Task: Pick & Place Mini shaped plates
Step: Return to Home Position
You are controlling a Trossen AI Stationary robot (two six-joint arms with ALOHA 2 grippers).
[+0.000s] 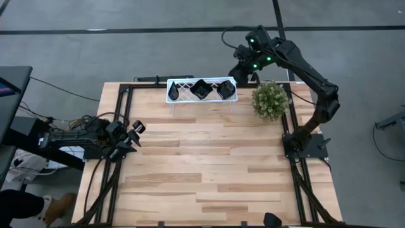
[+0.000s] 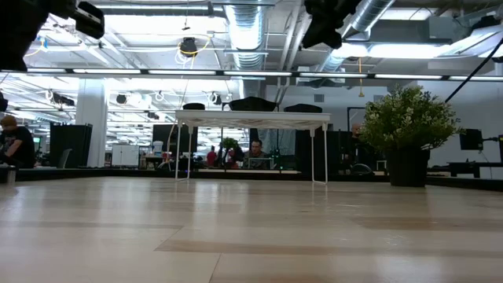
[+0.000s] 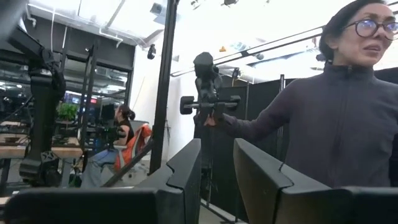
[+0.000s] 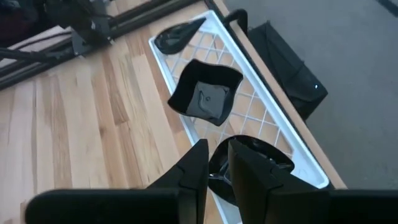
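We see the right gripper (image 4: 216, 144) with its fingers a narrow gap apart and nothing held between them. Beyond the fingers, a white rack (image 4: 261, 118) runs diagonally along the edge of the wooden table (image 4: 87, 137). We count three groups of black plates on the rack, in a row: the leaf plates (image 4: 261, 158), partly covered by the fingers and showing layered rims; the square plate (image 4: 205, 94) mid-rack; and the teardrop plate (image 4: 177, 36) at the far end. A black bag (image 4: 283, 59) lies on the grey floor (image 4: 348, 37) past the table edge.

Broad bare tabletop (image 1: 202, 171); rack (image 1: 185, 85) and plant (image 1: 271, 100) seemingly only along far edge.
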